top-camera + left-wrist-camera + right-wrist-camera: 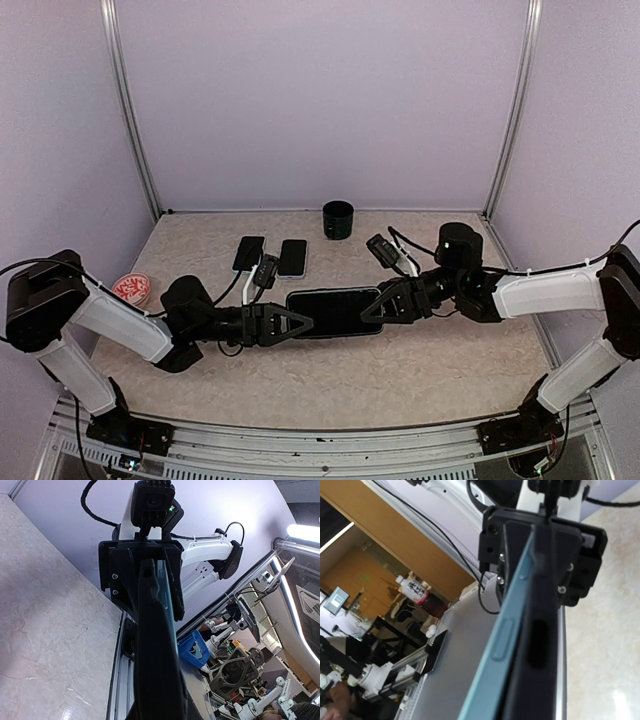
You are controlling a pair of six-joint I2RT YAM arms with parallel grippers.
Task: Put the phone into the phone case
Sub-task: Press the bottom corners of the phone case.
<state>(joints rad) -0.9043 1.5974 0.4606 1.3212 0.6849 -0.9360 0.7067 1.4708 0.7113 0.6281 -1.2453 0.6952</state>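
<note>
A dark phone case with the phone [335, 311] is held off the table, lengthwise between my two grippers, at the middle. My left gripper [292, 323] is shut on its left end and my right gripper [376, 305] is closing on its right end. In the left wrist view the black case edge [152, 645] fills the middle, with the teal phone edge [168, 605] beside it. In the right wrist view the teal phone edge [505, 640] with a side button runs along the black case [540, 630] and its cutout. I cannot tell how far the phone is seated.
Two other phones [249, 252] [292, 257] lie side by side behind the left gripper. A black cup [338, 219] stands at the back centre. A red-and-white round object [131, 289] lies at the left edge. Side walls close in the table.
</note>
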